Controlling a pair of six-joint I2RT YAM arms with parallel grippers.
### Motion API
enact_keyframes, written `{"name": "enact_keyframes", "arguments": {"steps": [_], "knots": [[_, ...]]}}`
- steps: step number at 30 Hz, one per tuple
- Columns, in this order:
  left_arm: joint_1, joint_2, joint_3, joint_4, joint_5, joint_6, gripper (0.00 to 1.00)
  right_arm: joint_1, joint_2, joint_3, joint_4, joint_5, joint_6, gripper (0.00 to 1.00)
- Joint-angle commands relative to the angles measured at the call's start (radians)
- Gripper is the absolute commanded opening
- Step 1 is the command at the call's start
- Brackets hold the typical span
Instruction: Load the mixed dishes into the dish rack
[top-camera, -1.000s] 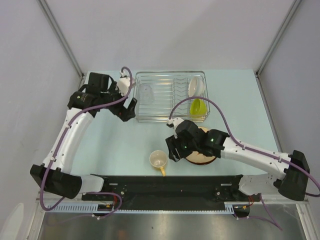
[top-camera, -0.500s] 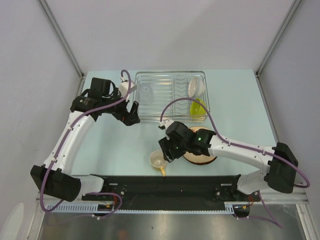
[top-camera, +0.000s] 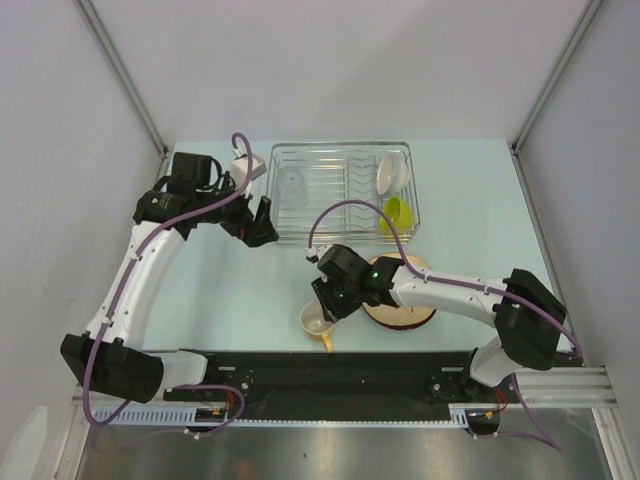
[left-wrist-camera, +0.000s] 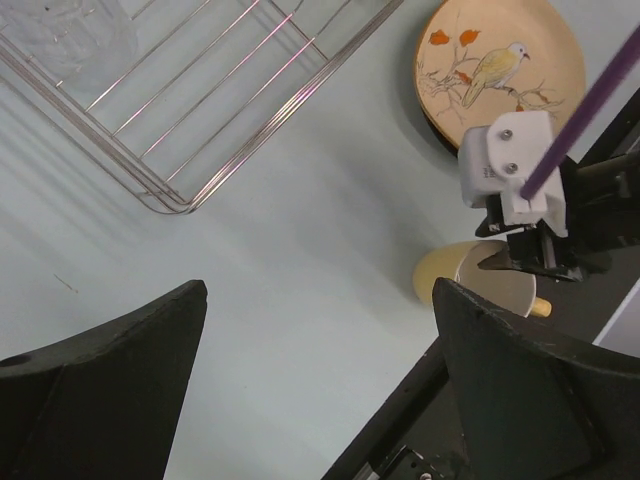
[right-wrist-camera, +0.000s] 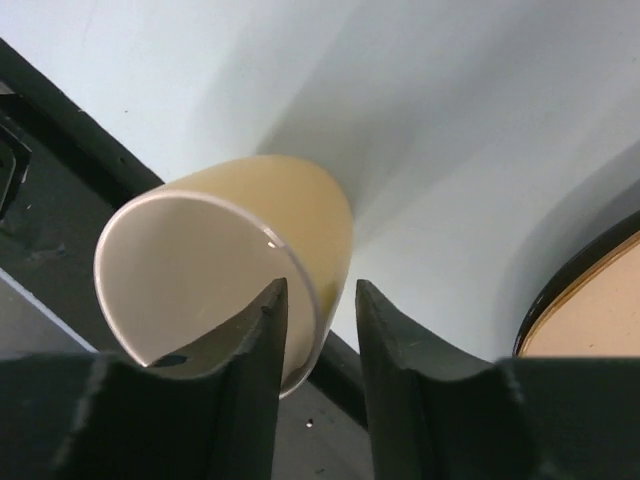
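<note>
One yellow-orange mug, glossy and pale inside, stands on the bench, its rim wall between the parted right jaws, unpinched. Left jaws gape, empty. Ahead of them: one rack holding one white bowl, one lime-green bowl, one glass; one bird-painted plate.

The left arm and right arm are each built of white link shells joined by black joint housings, and a purple cable is run along each. The left gripper and right gripper are fitted with matte black fingers, and a white bracket fastened with 2 screws is seen at the right wrist.
</note>
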Motion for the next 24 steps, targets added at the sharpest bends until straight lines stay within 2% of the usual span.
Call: {"name": "enact_keyframes", "arguments": {"steps": [1, 8, 11, 12, 13, 15, 16, 18, 19, 21, 22, 23, 24], "knots": [[0.082, -0.034, 0.049, 0.053, 0.178, -0.056, 1.00, -0.044, 0.027, 0.038, 0.053, -0.041, -0.002, 0.31], [0.167, 0.001, 0.055, 0.069, 0.368, -0.098, 1.00, -0.140, -0.044, 0.038, 0.052, -0.121, 0.017, 0.01], [0.205, -0.003, 0.037, 0.143, 0.451, -0.174, 1.00, -0.249, -0.143, 0.036, 0.099, -0.260, 0.061, 0.00], [0.220, -0.002, 0.028, 0.192, 0.472, -0.197, 1.00, -0.283, -0.172, 0.032, 0.125, -0.370, 0.107, 0.00], [0.220, -0.002, 0.020, 0.218, 0.527, -0.245, 1.00, -0.356, -0.191, 0.019, 0.207, -0.433, 0.147, 0.00], [0.248, -0.003, -0.011, 0.313, 0.580, -0.300, 1.00, -0.418, -0.228, 0.004, 0.313, -0.602, 0.289, 0.00], [0.249, -0.006, -0.028, 0.357, 0.624, -0.372, 1.00, -0.443, -0.234, -0.005, 0.437, -0.644, 0.343, 0.00], [0.256, -0.019, -0.092, 0.506, 0.681, -0.455, 1.00, -0.501, -0.232, -0.039, 0.591, -0.731, 0.470, 0.00], [0.256, -0.022, -0.118, 0.566, 0.736, -0.556, 1.00, -0.515, -0.226, -0.054, 0.748, -0.751, 0.595, 0.00], [0.256, -0.036, -0.214, 0.799, 0.775, -0.686, 1.00, -0.543, -0.194, -0.094, 0.911, -0.782, 0.733, 0.00], [0.256, -0.042, -0.250, 0.898, 0.793, -0.854, 1.00, -0.544, -0.180, -0.103, 1.059, -0.788, 0.850, 0.00], [0.256, -0.042, -0.284, 1.121, 0.813, -0.945, 1.00, -0.544, -0.164, -0.111, 1.129, -0.790, 0.898, 0.00], [0.256, -0.040, -0.337, 1.219, 0.818, -1.116, 1.00, -0.541, -0.127, -0.123, 1.189, -0.790, 0.940, 0.00]]}}
